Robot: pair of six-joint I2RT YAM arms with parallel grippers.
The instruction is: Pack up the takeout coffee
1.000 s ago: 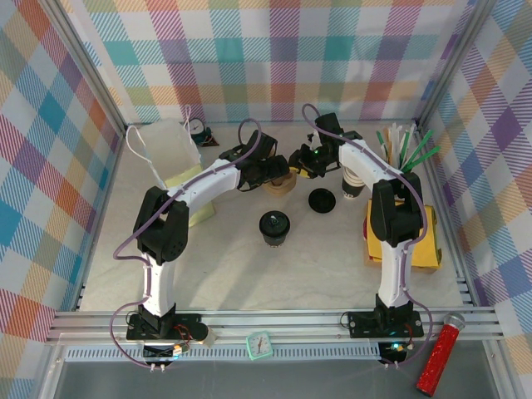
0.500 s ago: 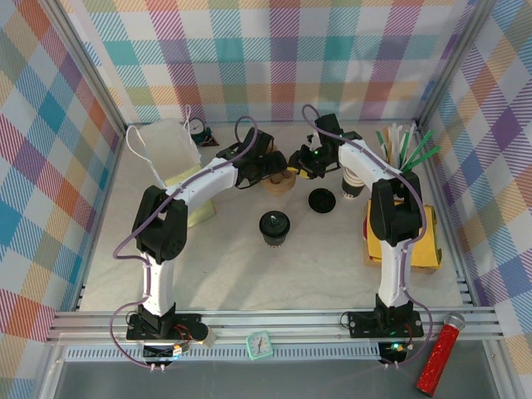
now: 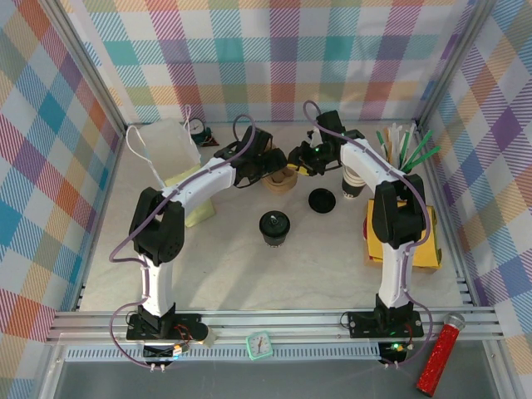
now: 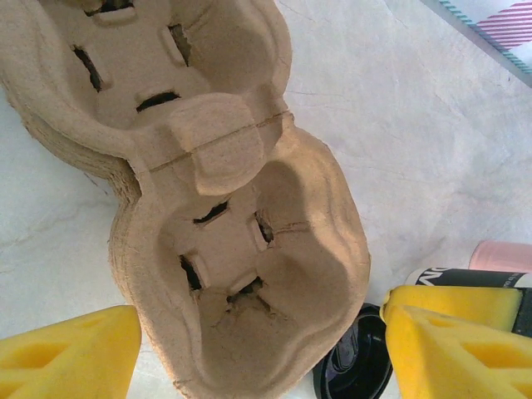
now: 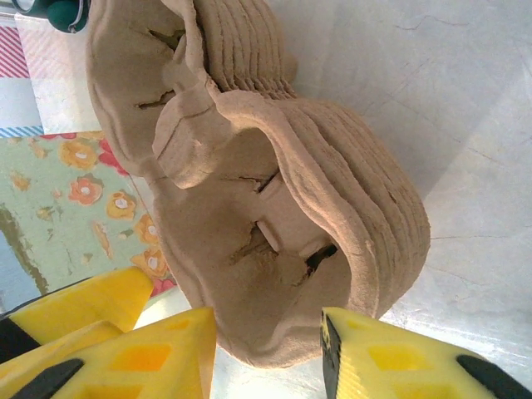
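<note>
The takeout coffee [image 3: 274, 226], a small cup with a round black lid, stands alone mid-table, apart from both arms. Both grippers meet at a stack of brown pulp cup carriers [image 3: 279, 180] toward the back. My left gripper [image 3: 274, 169] [image 4: 262, 353] is open, its yellow fingers [image 4: 71, 353] on either side of the near end of the top carrier [image 4: 241, 274]; a gap shows at the right finger. My right gripper [image 3: 295, 163] [image 5: 266, 353] is part open at the same end of the carrier stack [image 5: 274, 216], with a pad on each side.
A white paper bag [image 3: 165, 148] stands at the back left beside a pale yellow block [image 3: 198, 208]. A loose black lid [image 3: 322, 200] [image 4: 353, 366] lies right of the carriers. A stack of lidless cups [image 3: 349, 184], a pink cup of sticks [image 3: 399, 154] and a yellow box [image 3: 403, 243] are at the right.
My left arm has crept slightly toward the back over the carriers. The right arm and the coffee have not moved.
</note>
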